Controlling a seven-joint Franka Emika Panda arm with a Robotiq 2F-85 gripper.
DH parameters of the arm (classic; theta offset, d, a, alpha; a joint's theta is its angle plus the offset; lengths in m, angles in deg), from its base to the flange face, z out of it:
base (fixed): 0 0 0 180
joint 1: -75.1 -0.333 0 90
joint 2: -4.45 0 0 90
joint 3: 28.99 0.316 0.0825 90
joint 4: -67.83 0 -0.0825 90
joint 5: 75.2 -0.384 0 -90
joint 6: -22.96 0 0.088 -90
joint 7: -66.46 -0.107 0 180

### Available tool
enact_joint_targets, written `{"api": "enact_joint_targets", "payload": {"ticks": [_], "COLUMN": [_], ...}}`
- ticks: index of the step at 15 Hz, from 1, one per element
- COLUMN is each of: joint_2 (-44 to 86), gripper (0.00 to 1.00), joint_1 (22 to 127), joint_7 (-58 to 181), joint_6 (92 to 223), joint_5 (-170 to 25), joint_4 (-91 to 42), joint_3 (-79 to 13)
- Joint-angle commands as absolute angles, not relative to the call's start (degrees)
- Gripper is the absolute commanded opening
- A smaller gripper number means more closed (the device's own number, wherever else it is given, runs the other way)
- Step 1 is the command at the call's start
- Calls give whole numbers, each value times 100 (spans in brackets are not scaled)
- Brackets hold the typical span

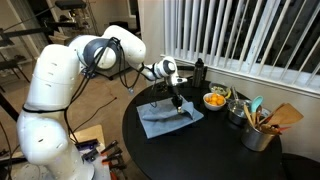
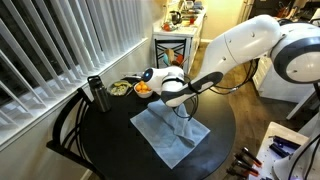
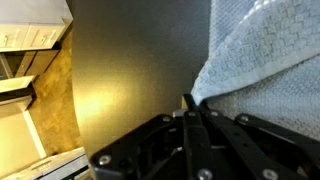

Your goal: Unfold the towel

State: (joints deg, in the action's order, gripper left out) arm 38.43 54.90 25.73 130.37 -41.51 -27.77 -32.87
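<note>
1. The gripper [image 3: 190,103] has its jaws squeezed tight together in the wrist view. The edge of the towel [image 3: 262,60] runs right down into the tips, so I'd say it's pinching a bit of cloth. The exterior views are too small to confirm the pinch.
2. The towel sits around the middle of the round black table [image 2: 108,135]. In an exterior view, the bowl [image 2: 143,89] of orange stuff is off at roughly 11 o'clock from it, close by.
3. Here's what matters: in the wrist view the cloth fans out from the fingertips toward 1–2 o'clock. Bare table fills 9 to 12 o'clock. So the bulk of the towel lies to one side of the jaws, not under them.
4. In an exterior view the towel lies cornerwise, with one corner pointing at 6 o'clock. I honestly can't tell which way its long axis runs.
5. There's only one arm, so no choice there. My guess is the pinched edge needs carrying away from the bulk to open the fold. Thin cloth like this could slip out.
</note>
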Motion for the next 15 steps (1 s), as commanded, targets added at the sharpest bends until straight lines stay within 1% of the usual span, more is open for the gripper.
{"api": "enact_joint_targets", "payload": {"ticks": [1, 8, 15], "joint_2": [3246, 3025, 3057], "gripper": [3, 3, 3], "joint_1": [5954, 6761, 7103], "joint_7": [2694, 2974, 2978], "joint_6": [13459, 13759, 13538], "joint_5": [-3663, -2996, -3358], "joint_4": [-3419, -3488, -3495], "joint_3": [-3507, -3650, -3632]}}
